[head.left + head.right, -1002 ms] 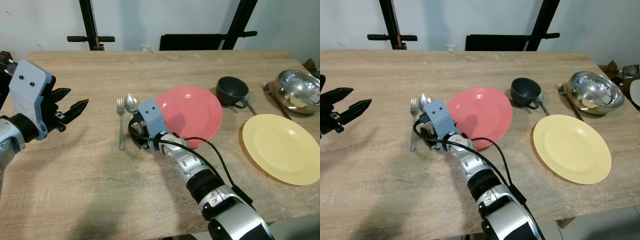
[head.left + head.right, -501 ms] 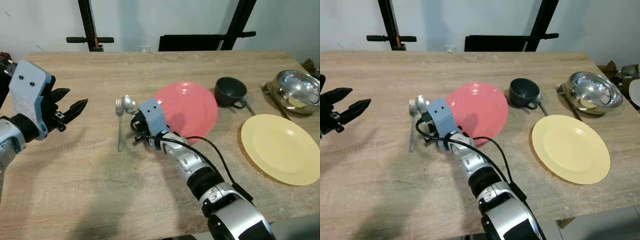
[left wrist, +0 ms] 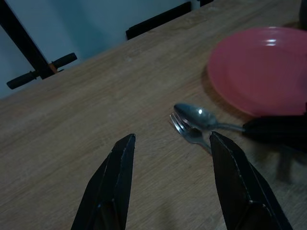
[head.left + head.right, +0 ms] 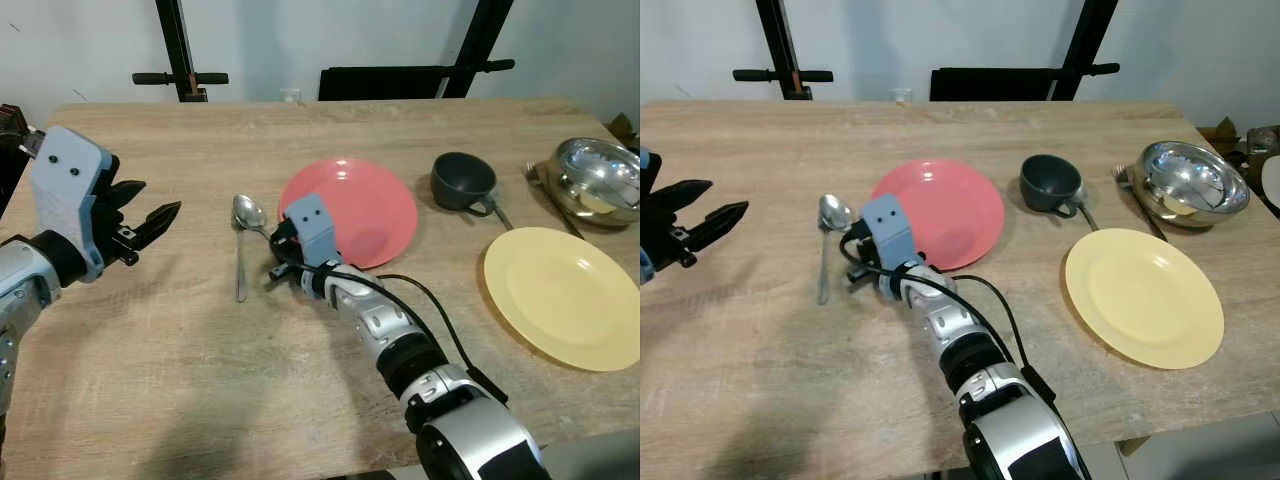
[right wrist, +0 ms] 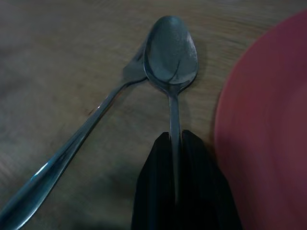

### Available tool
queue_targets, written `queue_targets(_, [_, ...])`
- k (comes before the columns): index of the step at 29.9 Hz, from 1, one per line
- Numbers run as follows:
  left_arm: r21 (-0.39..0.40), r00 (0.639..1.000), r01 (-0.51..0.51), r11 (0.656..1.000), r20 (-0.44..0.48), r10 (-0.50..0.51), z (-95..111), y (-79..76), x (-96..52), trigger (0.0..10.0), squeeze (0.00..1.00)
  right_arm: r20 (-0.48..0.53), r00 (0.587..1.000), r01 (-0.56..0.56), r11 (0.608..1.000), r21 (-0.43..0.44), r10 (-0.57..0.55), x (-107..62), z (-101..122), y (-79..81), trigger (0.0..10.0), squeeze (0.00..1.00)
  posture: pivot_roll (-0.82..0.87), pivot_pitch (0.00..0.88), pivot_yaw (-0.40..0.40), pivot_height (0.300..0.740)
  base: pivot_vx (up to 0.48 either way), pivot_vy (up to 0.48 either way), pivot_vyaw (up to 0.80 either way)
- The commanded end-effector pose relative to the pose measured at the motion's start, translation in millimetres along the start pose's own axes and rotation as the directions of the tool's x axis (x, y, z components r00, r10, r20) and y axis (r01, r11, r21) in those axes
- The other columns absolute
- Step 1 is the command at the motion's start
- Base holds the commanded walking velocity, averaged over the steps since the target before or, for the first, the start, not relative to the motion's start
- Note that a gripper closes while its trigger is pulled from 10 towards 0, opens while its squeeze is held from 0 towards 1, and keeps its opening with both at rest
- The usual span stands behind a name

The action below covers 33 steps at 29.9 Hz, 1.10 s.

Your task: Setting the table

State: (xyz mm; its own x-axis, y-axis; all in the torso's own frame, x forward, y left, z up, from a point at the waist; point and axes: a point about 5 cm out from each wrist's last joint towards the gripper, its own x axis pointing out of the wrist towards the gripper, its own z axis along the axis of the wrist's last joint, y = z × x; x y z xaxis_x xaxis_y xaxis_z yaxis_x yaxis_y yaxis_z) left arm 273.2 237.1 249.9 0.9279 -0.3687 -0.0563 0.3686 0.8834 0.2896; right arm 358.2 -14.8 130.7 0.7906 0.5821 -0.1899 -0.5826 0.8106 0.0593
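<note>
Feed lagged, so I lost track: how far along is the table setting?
Done: pink plate and fork lie on the table. In hand: right gripper has its jaws shut on the spoon beside the plate. Left: dark cup, yellow plate, metal bowl sit unplaced.

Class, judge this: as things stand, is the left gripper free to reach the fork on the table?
Probably yes: the left gripper hovers open with bare table between it and the fork, though the spoon overlaps its head.

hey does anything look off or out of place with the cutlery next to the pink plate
Yes. The spoon lies with its bowl over the fork head, the two crossed in a V beside the pink plate rather than parallel. The right gripper fingers are pinched on the spoon handle.
</note>
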Motion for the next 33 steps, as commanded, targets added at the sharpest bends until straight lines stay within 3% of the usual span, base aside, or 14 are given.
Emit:
queue_targets(1, [-0.008, 1.000, 0.007, 1.000, -0.001, -0.007, -3, -1.6, 2.1, 10.0, 0.00, -0.022, 1.000, 0.016, 0.996, 0.085, -0.014, 0.5, -5, 1.8, 0.0, 0.00, 0.04, 0.116, 0.022, 0.740, 0.000, 0.000, 0.00])
queue_targets(10, [-0.014, 1.000, 0.015, 1.000, 0.003, -0.015, -2, -3.8, 4.8, 10.0, 0.00, 0.201, 0.980, -0.028, 0.977, 0.212, -0.015, -11.0, 47, -6.9, 0.0, 0.00, 0.03, 0.115, 0.028, 0.740, 0.000, 0.000, 0.00])
queue_targets(15, [-0.017, 1.000, 0.014, 1.000, 0.007, -0.014, -2, -3.7, 5.8, 10.0, 0.00, 0.227, 0.974, -0.035, 0.976, 0.214, -0.015, -15.5, 53, -6.6, 0.0, 0.00, 0.03, 0.118, 0.030, 0.740, 0.000, 0.000, 0.00])
queue_targets(17, [-0.036, 1.000, 0.018, 0.999, 0.012, -0.018, -2, -6.0, 7.8, 10.0, 0.00, 0.285, 0.958, -0.063, 0.962, 0.266, -0.016, -30.8, 63, -3.8, 0.0, 0.00, 0.02, 0.119, 0.034, 0.740, 0.000, 0.000, 0.00])
queue_targets(21, [-0.069, 1.000, 0.016, 0.997, 0.023, -0.014, -3, -10.8, 11.0, 10.0, 0.00, 0.363, 0.931, -0.072, 0.962, 0.265, -0.030, -48.0, 74, -3.9, 0.0, 0.00, 0.02, 0.116, 0.033, 0.740, 0.000, 0.000, 0.00])
queue_targets(22, [-0.069, 0.998, -0.053, 0.996, 0.043, 0.056, -4, -15.9, 17.3, 10.0, 0.00, 0.482, 0.866, 0.031, 0.977, 0.209, -0.131, -65.3, 82, -13.8, 10.0, 0.00, 0.02, 0.107, 0.034, 0.740, 0.000, 0.000, 0.00])
queue_targets(24, [-0.046, 0.989, -0.144, 0.988, 0.036, 0.146, -9, -20.9, 24.9, 10.0, 0.00, 0.510, 0.836, 0.142, 0.977, 0.157, -0.203, -79.4, 80, -22.6, 10.0, 0.00, 0.01, 0.102, 0.034, 0.740, 0.000, 0.000, 0.00])
queue_targets(26, [-0.035, 0.985, -0.168, 0.985, 0.033, 0.170, -10, -23.0, 27.2, 10.0, 0.00, 0.506, 0.834, 0.170, 0.975, 0.144, -0.220, -83.0, 77, -25.0, 10.0, 0.00, 0.01, 0.102, 0.034, 0.740, 0.000, 0.000, 0.00])
queue_targets(27, [-0.038, 0.981, -0.190, 0.981, 0.027, 0.191, -13, -27.3, 30.0, 10.0, 0.00, 0.500, 0.821, 0.213, 0.961, 0.178, -0.274, -89.4, 72, -30.7, 10.0, 0.00, 0.00, 0.099, 0.034, 0.740, 0.000, 0.000, 0.00])
queue_targets(30, [-0.089, 0.974, -0.224, 0.971, -0.002, 0.225, -26, -45.2, 37.8, 10.0, 0.00, 0.495, 0.733, 0.369, 0.884, 0.286, -0.466, -120.2, 60, -53.1, 10.0, 0.00, -0.03, 0.094, 0.042, 0.740, 0.000, 0.000, 0.00])
queue_targets(33, [-0.111, 0.974, -0.227, 0.967, -0.016, 0.227, -34, -56.8, 43.1, 10.0, 0.00, 0.508, 0.674, 0.481, 0.840, 0.251, -0.537, -146.4, 59, -67.0, 10.0, 0.00, -0.06, 0.089, 0.051, 0.740, 0.000, 0.000, 0.00])
